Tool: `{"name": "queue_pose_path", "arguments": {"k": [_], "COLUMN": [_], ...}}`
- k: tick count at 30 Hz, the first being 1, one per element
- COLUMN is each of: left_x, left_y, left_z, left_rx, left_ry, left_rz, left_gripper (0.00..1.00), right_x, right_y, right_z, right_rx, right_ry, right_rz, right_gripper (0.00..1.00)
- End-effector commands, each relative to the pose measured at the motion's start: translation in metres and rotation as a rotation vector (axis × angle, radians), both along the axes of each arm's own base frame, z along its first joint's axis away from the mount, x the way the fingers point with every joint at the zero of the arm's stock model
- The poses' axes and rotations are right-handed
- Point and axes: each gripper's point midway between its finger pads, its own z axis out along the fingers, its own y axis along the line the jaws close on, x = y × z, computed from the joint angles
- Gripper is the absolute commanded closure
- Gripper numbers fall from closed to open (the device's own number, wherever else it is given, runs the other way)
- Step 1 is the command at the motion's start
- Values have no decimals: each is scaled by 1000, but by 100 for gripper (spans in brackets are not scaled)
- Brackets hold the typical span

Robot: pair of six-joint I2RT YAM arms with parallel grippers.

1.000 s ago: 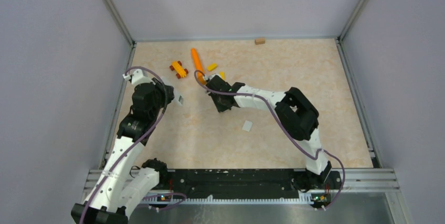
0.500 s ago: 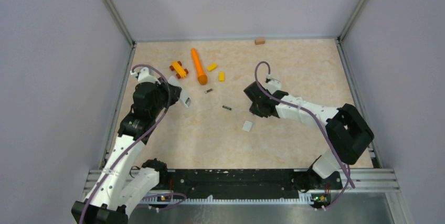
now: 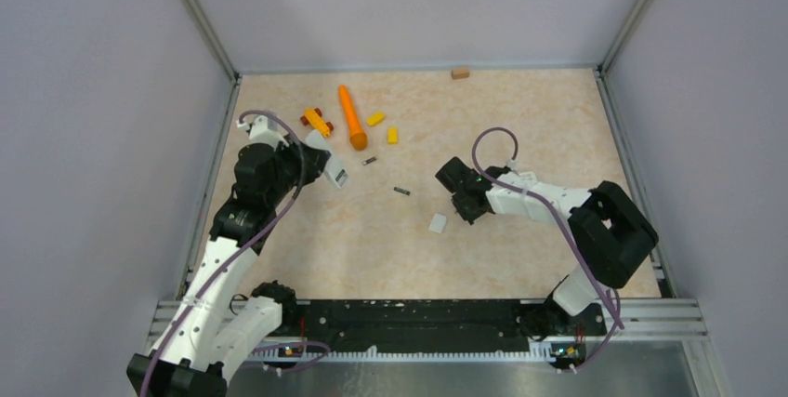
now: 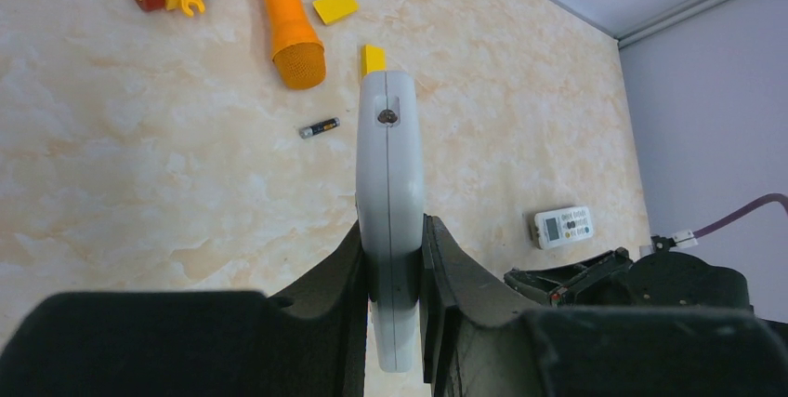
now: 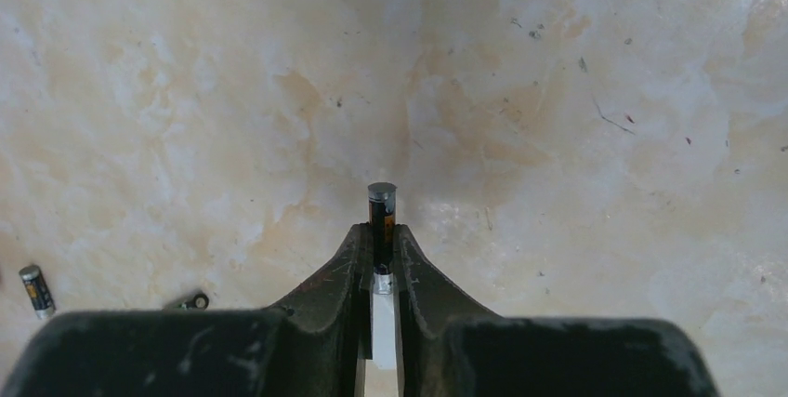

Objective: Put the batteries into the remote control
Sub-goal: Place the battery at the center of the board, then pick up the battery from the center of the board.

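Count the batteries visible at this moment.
3. One battery is pinched in the right gripper. A second battery lies by the orange cylinder's near end. A third battery lies nearer the right gripper. Others may be hidden, perhaps inside the remote.

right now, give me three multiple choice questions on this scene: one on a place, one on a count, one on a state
1. Where is the wooden block? A at the table's far edge; B at its near edge; C at its middle.
2. How many batteries lie loose in the top view? A none; B two; C five.
3. What does the right gripper hold? A nothing; B the wooden block; C a battery.
Answers: 1 A, it sits by the back wall. 2 B, two lie mid-table. 3 C, its fingers clamp a dark cylinder.
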Motion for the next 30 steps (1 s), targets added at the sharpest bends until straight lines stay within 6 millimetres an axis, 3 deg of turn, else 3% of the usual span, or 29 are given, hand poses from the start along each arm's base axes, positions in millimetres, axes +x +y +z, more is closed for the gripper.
{"name": "queue_pose_path", "arguments": {"k": [1, 4, 5, 8, 11, 16, 19, 22, 24, 27, 30], "left_x": [7, 8, 8, 8, 9, 9, 8, 3, -5, -12, -17], "left_y": [1, 1, 0, 0, 0, -1, -9, -26, -42, -56, -64], "left_z": [17, 15, 15, 14, 15, 19, 23, 29, 33, 39, 46], "left_rx": [-14, -21, -23, -18, -9, -2, -6, -8, -16, -39, -73], "left_ry": [-71, -65, -64, -58, -60, -64, -71, -84, -93, -95, -92], "left_rz": [8, 15, 14, 10, 3, -8, -54, -173, -289, -386, -433], "left_gripper": [100, 100, 100, 100, 100, 100, 100, 100, 100, 100, 100], "right_x": [-5, -12, -12, -8, 2, 28, 51, 56, 46, 9, -19], "right_y": [-1, 2, 4, 5, 0, -17, -14, 6, 16, 31, 35], "right_z": [-18, -30, -31, -22, -1, 60, 99, 113, 102, 66, 48], "right_rx": [51, 91, 101, 94, 58, -94, -298, -532, -646, -690, -647], "right_ry": [66, 126, 133, 113, 40, -190, -366, -483, -490, -451, -433], "right_rz": [-92, -111, -106, -79, -36, 163, 485, 976, 1279, 1784, 2030], "right_gripper": [89, 91, 85, 56, 39, 34, 31, 29, 28, 33, 35]}}
